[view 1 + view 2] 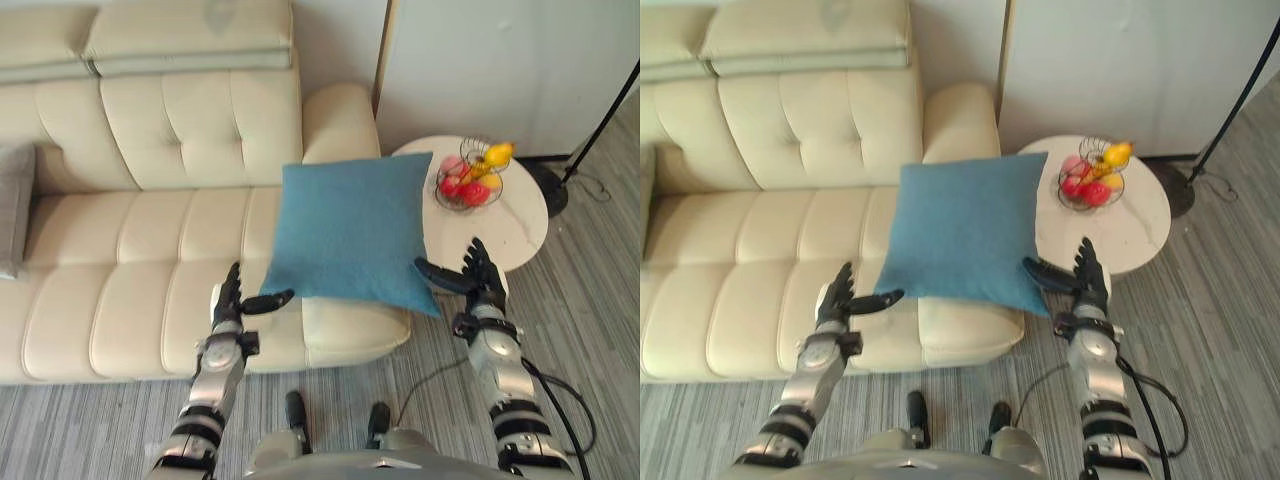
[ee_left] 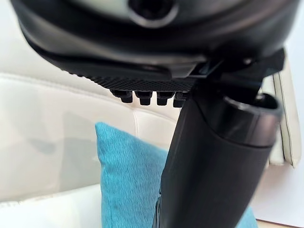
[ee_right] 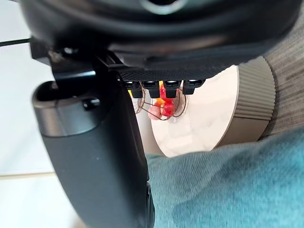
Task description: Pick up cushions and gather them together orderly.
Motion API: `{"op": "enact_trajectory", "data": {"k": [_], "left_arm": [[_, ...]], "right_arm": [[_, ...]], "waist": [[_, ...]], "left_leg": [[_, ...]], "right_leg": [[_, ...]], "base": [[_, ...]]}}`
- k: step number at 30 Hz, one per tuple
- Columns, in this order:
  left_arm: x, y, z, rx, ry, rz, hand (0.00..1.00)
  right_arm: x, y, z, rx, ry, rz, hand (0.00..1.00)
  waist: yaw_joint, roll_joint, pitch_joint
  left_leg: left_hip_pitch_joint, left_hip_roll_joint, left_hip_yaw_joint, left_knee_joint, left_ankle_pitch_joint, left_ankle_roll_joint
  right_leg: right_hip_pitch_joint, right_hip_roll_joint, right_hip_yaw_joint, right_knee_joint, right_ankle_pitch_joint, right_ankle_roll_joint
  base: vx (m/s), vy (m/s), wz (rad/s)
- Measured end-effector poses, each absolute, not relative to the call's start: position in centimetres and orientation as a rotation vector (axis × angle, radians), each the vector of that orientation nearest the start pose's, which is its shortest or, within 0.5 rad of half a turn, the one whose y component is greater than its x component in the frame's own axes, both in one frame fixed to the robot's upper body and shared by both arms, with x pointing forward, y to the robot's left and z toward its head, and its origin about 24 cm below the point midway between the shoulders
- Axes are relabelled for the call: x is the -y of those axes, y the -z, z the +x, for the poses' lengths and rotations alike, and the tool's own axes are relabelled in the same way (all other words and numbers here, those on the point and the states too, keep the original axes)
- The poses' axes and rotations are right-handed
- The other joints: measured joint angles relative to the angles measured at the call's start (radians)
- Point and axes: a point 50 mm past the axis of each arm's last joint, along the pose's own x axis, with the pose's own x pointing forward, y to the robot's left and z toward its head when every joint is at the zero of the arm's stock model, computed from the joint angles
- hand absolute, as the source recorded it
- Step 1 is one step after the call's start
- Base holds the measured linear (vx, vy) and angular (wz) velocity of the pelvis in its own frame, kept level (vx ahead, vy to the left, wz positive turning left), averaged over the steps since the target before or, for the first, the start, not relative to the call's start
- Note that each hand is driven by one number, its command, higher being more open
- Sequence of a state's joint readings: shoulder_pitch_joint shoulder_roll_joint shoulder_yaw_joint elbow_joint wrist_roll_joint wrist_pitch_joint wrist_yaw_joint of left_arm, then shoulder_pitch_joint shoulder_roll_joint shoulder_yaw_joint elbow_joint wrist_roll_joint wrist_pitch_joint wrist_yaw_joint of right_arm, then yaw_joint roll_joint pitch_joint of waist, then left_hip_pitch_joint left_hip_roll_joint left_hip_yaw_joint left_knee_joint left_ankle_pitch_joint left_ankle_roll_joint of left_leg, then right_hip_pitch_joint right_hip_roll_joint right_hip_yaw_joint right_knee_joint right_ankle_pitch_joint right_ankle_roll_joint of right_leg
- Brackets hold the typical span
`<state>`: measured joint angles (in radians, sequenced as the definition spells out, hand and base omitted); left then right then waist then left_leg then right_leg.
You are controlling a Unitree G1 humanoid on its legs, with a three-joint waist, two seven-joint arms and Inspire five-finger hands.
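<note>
A blue square cushion [image 1: 350, 230] rests on the right end of the cream sofa [image 1: 150, 280], tilted, with its right corner reaching over the round side table. My left hand [image 1: 232, 300] is at its lower left corner, fingers straight and thumb touching the edge. My right hand [image 1: 480, 275] is at its lower right corner, fingers straight too, thumb pressed against the fabric. The left wrist view has the blue cushion [image 2: 123, 180] past the thumb [image 2: 209, 166]. The right wrist view has the cushion [image 3: 228, 185] beside the thumb [image 3: 95, 156]. A grey cushion [image 1: 12, 210] leans at the sofa's far left.
A round beige side table [image 1: 520, 225] stands right of the sofa and carries a wire basket of fruit [image 1: 472, 175]. A floor lamp's dark base [image 1: 550, 190] and pole stand behind it. Cream back pads [image 1: 180, 35] lie on top of the sofa. Striped grey carpet [image 1: 590, 300] covers the floor.
</note>
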<state>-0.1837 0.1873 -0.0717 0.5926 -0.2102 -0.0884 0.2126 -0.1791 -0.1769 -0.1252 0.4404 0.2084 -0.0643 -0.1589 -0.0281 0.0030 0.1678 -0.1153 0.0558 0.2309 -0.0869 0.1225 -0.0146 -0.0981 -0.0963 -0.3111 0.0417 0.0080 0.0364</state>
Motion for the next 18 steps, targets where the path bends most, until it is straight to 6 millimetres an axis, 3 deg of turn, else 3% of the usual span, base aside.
{"op": "enact_trajectory", "data": {"k": [5,15,16,18], "left_arm": [[-17.2,-0.9,31.0,-0.173,-0.166,-0.008,1.0],[-14.5,-7.2,36.3,-0.02,-0.115,0.005,1.0],[-14.4,-7.8,36.7,-0.008,-0.117,0.008,0.0],[-14.1,-9.2,37.3,0.03,-0.117,0.009,0.0]], "right_arm": [[19.7,-3.2,30.9,-0.078,0.244,0.093,1.0],[17.7,-8.3,34.6,0.065,0.235,0.183,1.0],[17.5,-8.7,34.8,0.079,0.233,0.187,0.0],[16.9,-9.8,35.0,0.116,0.223,0.194,0.0]], "waist": [[0.004,-0.006,0.068],[0.023,-0.008,0.17],[0.023,-0.009,0.173],[0.024,-0.009,0.175]], "left_leg": [[-0.1,0.01,0.007,0.0,0.034,0.011],[-0.258,0.01,0.015,0.063,0.06,0.017],[-0.274,0.011,0.021,0.071,0.058,0.015],[-0.315,0.018,0.03,0.088,0.053,0.011]], "right_leg": [[-0.129,-0.004,0.015,0.055,0.017,-0.004],[-0.326,-0.035,0.04,0.193,0.008,-0.016],[-0.343,-0.037,0.042,0.203,0.008,-0.016],[-0.387,-0.039,0.047,0.22,0.008,-0.017]], "base": [[-0.16,0.008,-0.06],[-0.08,-0.012,-0.01],[-0.08,-0.042,-0.05],[-0.08,-0.061,-0.06]]}}
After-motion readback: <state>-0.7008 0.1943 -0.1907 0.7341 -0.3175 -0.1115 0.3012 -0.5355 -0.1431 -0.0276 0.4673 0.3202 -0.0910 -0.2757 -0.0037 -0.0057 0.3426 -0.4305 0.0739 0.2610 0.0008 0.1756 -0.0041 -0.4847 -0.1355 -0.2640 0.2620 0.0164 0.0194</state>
